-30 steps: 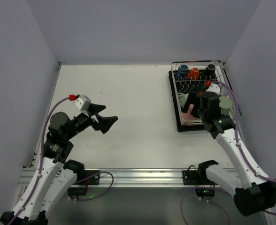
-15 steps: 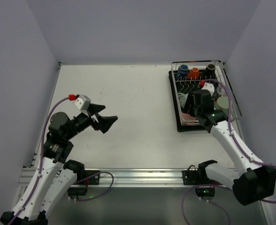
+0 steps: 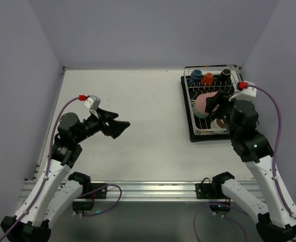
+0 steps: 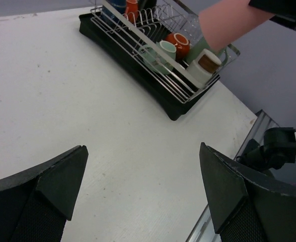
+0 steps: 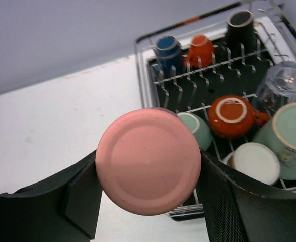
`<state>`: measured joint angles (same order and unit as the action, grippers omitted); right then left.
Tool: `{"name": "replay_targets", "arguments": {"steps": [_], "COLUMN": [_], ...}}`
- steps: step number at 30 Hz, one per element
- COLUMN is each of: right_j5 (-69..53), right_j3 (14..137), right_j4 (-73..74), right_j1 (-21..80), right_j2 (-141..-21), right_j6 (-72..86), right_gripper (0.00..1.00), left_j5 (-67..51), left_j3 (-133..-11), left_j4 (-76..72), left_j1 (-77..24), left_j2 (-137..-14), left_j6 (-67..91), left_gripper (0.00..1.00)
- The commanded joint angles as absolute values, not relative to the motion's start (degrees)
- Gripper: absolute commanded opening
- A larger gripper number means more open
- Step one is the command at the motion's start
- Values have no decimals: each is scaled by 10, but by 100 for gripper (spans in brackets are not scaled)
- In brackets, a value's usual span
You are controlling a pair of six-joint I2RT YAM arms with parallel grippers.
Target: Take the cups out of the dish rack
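Observation:
My right gripper point(image 3: 212, 104) is shut on the salmon-pink tumbler point(image 3: 204, 102) and holds it in the air above the near-left part of the dish rack point(image 3: 192, 135). In the right wrist view the tumbler's round base point(image 5: 149, 160) faces the camera between my fingers. Still in the rack are a blue cup point(image 5: 167, 48), a small orange cup point(image 5: 201, 48), a black cup point(image 5: 240, 24), a clear glass point(image 5: 286, 80), a metallic-brown cup point(image 5: 232, 116), a small teal cup point(image 5: 197, 130) and a teal mug point(image 5: 289, 138). My left gripper point(image 3: 119, 126) is open and empty over bare table, far left of the rack.
A pale cup point(image 5: 253, 161) sits upside down at the rack's near edge. The rack point(image 4: 138, 48) stands in the table's far right corner against the walls. White tabletop point(image 4: 87, 101) lies left of it. A metal rail point(image 3: 148, 189) runs along the near edge.
My right gripper has lifted the pink tumbler up out of the rack and swung it to face backward. My left arm has shifted slightly, jaws still open.

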<state>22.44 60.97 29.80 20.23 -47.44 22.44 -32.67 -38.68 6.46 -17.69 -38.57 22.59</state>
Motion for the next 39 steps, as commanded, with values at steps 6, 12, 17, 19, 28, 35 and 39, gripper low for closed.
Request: {"name": "replay_targets", "arguments": {"steps": [6, 12, 17, 19, 28, 35, 39], "right_j5": [-166, -251, -249, -258, -250, -244, -203], "right_j3": [518, 435, 421, 410, 371, 345, 353], "right_j4": [51, -174, -234, -255, -296, -302, -192], "right_j1": [206, 242, 295, 308, 334, 337, 338], "right_j2": [-406, -448, -492, -510, -552, -572, -541], "right_j6": [408, 542, 567, 577, 593, 595, 534], "right_gripper": [19, 19, 20, 20, 20, 63, 99], "left_j5": [-442, -423, -386, -380, -332, -213, 9], "left_j3": [-346, -310, -315, -315, -308, -380, -541], "left_j4": [-235, -345, -373, -383, -411, -256, 73], "left_j1": [-179, -225, -280, -295, -308, -308, -302], "left_j2": [-421, -470, -499, -511, -519, -499, -579], "left_j6": [499, 587, 596, 599, 584, 460, 318], "left_gripper": [78, 71, 69, 67, 35, 0, 0]}}
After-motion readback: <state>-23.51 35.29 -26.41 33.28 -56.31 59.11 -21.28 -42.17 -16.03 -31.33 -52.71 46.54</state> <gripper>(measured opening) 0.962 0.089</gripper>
